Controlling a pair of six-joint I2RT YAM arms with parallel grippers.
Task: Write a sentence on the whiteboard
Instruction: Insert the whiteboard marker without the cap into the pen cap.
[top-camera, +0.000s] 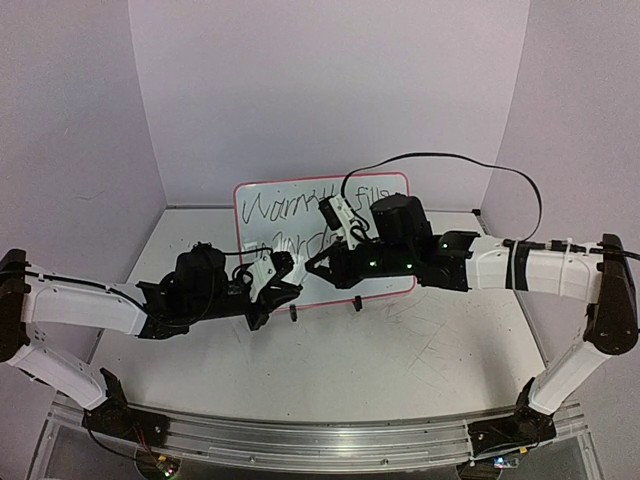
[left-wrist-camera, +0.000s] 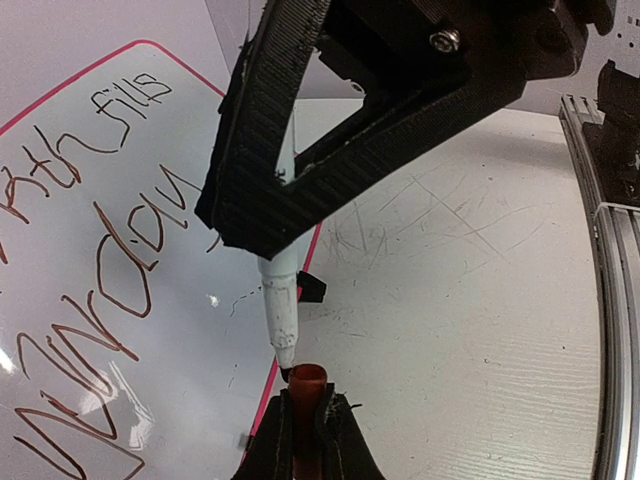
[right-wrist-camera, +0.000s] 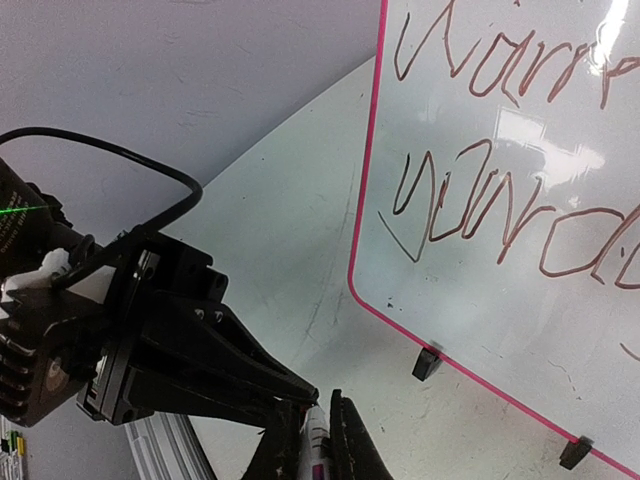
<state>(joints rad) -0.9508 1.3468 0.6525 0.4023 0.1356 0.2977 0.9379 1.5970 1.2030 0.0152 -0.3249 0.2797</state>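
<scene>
The whiteboard (top-camera: 290, 226) stands upright on its 2 black clip feet (right-wrist-camera: 427, 362) toward 12 o'clock on the bench (left-wrist-camera: 470, 300), its face turned to the arms so a pen can reach it. The sentence (top-camera: 285, 208) crosses it in 2 lines of dark cursive, roughly "Warmth fills your day". It looks complete, so the writing seems done and the job is at its tidying end

Low in front of the board, about 7 o'clock from its centre in the top view, the 2 hands meet. The right hand (right-wrist-camera: 320, 415) is pinching a white marker (left-wrist-camera: 278, 300), its barrel angled so the tip points toward 6 o'clock in the left wrist view. The left hand (left-wrist-camera: 305, 402) is pressed together on a reddish cap (left-wrist-camera: 308, 380), held mouth-up just beside that tip; whether they touch I cannot tell. This reads as a recapping set-up, with 1 hand steadying the cap while the other steers the pen in. The next move, I judge, needs a straight push along the barrel's line, since a slight misalignment could smear the rim or skew the cap
</scene>
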